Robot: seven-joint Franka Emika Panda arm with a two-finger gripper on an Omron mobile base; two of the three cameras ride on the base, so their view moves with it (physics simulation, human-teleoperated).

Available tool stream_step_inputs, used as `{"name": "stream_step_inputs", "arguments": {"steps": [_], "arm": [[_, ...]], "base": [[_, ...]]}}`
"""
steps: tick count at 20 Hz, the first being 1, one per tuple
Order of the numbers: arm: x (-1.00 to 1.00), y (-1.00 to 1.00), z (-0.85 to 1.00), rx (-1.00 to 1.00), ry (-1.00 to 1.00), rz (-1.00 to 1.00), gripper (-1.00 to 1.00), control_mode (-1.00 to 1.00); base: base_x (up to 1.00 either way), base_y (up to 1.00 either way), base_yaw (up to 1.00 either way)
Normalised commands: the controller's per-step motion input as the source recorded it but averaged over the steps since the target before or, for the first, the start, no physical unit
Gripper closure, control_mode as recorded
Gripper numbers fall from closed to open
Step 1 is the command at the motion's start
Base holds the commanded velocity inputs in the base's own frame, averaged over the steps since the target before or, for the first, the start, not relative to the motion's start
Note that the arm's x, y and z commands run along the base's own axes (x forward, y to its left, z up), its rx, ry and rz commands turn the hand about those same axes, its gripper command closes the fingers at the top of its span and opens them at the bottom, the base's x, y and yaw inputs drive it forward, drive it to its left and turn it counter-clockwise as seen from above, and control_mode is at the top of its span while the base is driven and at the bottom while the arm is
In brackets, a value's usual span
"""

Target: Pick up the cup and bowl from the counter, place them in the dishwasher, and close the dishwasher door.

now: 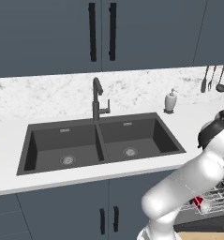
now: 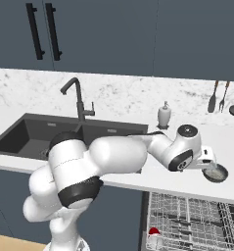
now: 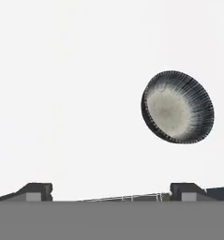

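Note:
A dark ribbed bowl (image 2: 216, 173) with a pale speckled inside (image 3: 177, 107) sits on the white counter (image 2: 232, 142) right of the sink, above the dishwasher. My gripper (image 2: 209, 165) hovers just left of the bowl and over it, open; in the hand view its fingertips (image 3: 38, 191) stand wide apart with nothing between them, the bowl ahead and to the right. The small red cup (image 2: 154, 231) (image 1: 197, 202) lies in the dishwasher's pale wire rack (image 2: 197, 220) (image 1: 219, 197), pulled out below the counter edge. The dishwasher door is partly in view, folded down open under the rack.
The dark double sink (image 1: 101, 143) with its black faucet (image 1: 97, 99) lies left of the arm. A white soap dispenser (image 2: 164, 115) stands at the back wall. Utensils (image 2: 221, 97) hang at the right. Dark cabinets (image 1: 104, 215) run under the counter.

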Motion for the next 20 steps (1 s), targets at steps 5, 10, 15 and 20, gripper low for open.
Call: {"name": "stream_step_inputs", "arguments": {"steps": [5, 10, 15, 20], "arm": [[0.34, -0.30, -0.10, 0.00, 0.02, 0.00, -1.00, -1.00], [0.22, -0.32, -0.13, 0.00, 0.00, 0.00, -1.00, -1.00], [0.00, -0.08, -0.38, 0.00, 0.01, 0.00, -1.00, -1.00], [0.12, -0.17, -0.46, 0.00, 0.01, 0.01, -1.00, -1.00]], "base": [[0.00, 0.00, 0.00], [0.00, 0.00, 0.00], [0.00, 0.00, 0.00], [0.00, 0.00, 0.00]]}}
